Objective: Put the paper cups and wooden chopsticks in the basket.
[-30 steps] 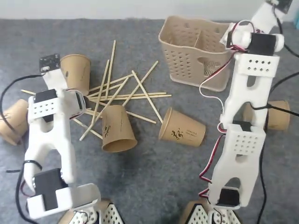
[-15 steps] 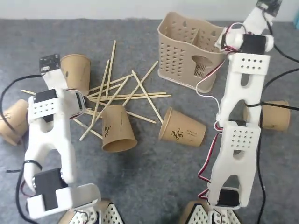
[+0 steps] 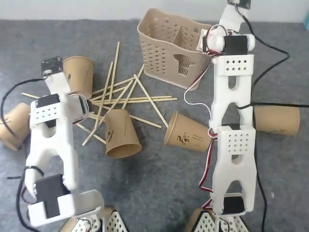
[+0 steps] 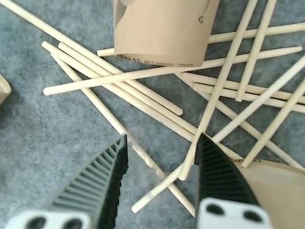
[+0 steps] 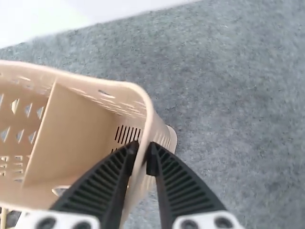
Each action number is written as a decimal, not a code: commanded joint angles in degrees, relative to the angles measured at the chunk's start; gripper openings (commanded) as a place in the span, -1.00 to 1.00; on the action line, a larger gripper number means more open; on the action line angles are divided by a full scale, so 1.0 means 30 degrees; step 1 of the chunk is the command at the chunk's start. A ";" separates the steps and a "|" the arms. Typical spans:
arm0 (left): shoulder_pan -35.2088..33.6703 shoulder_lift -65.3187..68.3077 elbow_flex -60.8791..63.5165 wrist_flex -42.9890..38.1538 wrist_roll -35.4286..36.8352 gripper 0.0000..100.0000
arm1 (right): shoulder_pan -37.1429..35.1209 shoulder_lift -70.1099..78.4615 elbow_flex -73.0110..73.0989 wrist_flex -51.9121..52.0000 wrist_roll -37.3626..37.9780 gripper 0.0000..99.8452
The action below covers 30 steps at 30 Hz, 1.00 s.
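Right gripper (image 5: 142,147) pinches the basket (image 5: 81,129) wall; left gripper (image 4: 162,140) gapes over chopsticks (image 4: 95,82); cup (image 4: 164,28) print seems illegible.

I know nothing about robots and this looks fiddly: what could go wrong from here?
The right gripper pinches only the basket's thin wall at one end, so the basket might slip free or tip. The basket's corner is close to the scattered chopsticks; shifting it closer could knock them about. The left gripper hangs open over crossed chopsticks and may catch several or none.
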 commanded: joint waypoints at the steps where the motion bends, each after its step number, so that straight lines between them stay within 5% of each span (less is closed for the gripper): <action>1: 0.0147 -0.1084 -0.0249 -0.0381 -0.0205 -0.56 | -0.0396 0.0015 0.0147 0.0161 0.0000 -0.69; 4: 0.0176 -0.1084 -0.0249 -0.0381 -0.0205 -0.56 | -0.0161 -0.0513 0.0000 0.0190 -0.0527 -0.55; 10: 0.0176 -0.1084 -0.0190 -0.0381 -0.0205 -0.56 | 0.0864 -0.2593 -0.0088 0.0513 -0.4015 -0.80; 16: 0.0176 -0.1084 -0.0190 -0.0381 -0.0205 -0.56 | 0.0718 -0.4938 -0.0059 -0.0308 -0.6271 -0.77; 30: 0.0205 -0.1084 0.0015 -0.0469 -0.0264 -0.56 | -0.3179 -0.4645 0.1582 -0.4821 -0.4777 -0.82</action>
